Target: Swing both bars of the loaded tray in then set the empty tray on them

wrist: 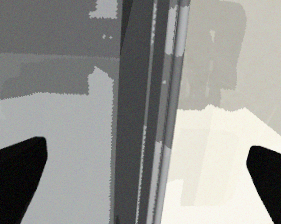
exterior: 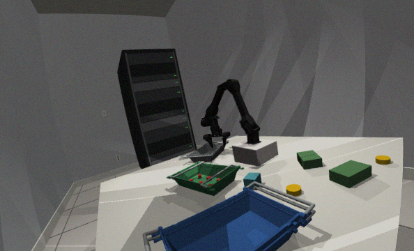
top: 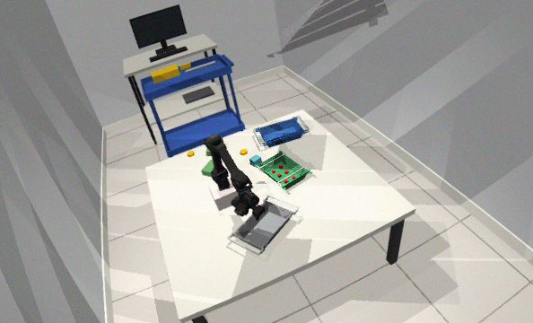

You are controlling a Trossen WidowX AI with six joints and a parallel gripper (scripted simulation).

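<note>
Nearest on the table (top: 352,193) (exterior: 123,216) (wrist: 226,165) sits a blue tray (top: 281,132) (exterior: 245,230). Beyond it, beside a teal cube (top: 255,160) (exterior: 252,178), stands the green tray (top: 284,159) (exterior: 193,186), red blocks (top: 286,171) (exterior: 199,176) inside and both bars (top: 272,160) (exterior: 218,175) across its top. Farther back, the empty grey tray (top: 268,226) (exterior: 207,153) (wrist: 131,150) rests on the tabletop. Above its side wall are the jaws (top: 249,214) (exterior: 217,146), spread nearly as wide as they go, gripping nothing, one finger to either side of that wall. Behind everything looms a black rack (exterior: 132,111).
</note>
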